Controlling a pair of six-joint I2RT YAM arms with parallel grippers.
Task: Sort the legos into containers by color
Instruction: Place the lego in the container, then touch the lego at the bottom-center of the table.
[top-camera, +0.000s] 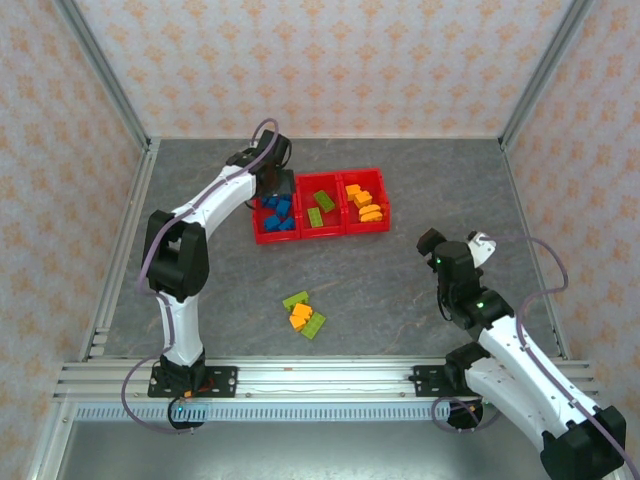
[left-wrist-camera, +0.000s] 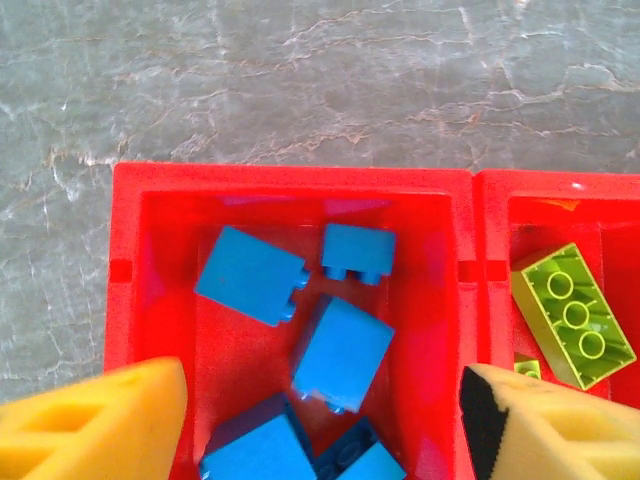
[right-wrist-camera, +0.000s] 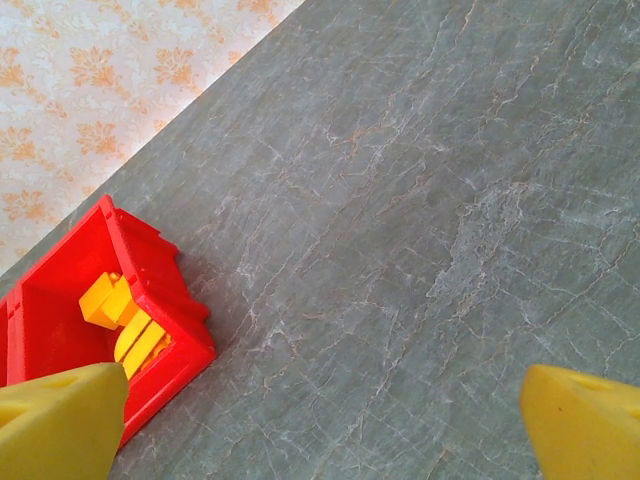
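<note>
Yellow foam fingers (left-wrist-camera: 95, 425) of the left gripper (left-wrist-camera: 320, 425) frame the bottom of the left wrist view, spread wide with nothing between them, so this pincer is open and empty. It hangs directly over the leftmost red bin (left-wrist-camera: 290, 178), where several small blue studded plastic bricks (left-wrist-camera: 340, 350) lie jumbled on the floor, some touching one another. From above, the left gripper (top-camera: 272, 176) sits at the far edge of that bin, the first of three bright red rectangular open-top plastic bins (top-camera: 320, 234) joined side by side on the grey marbled table (top-camera: 420, 180). The blue bricks (top-camera: 278, 215) fill the left compartment, lime-green bricks (top-camera: 322, 205) lie in the middle one, and orange-yellow bricks (top-camera: 366, 203) lie in the right one; one green brick (left-wrist-camera: 575, 315) shows underside-up at the edge of the left wrist view. Three loose bricks rest together on the table nearer the arm bases, well apart from the bins: a green one (top-camera: 295, 299), an orange one (top-camera: 300, 316) touching it, and a second green one (top-camera: 313, 325) just beside that. The right gripper (top-camera: 455, 241) is held above bare table to the right of the bins, its jaws wide apart and holding nothing; between its yellow pads (right-wrist-camera: 60, 420) the right gripper (right-wrist-camera: 320, 425) looks down on grey tabletop, with the corner of the right bin (right-wrist-camera: 185, 330) and its orange-yellow bricks (right-wrist-camera: 115, 310) off to the left.
</note>
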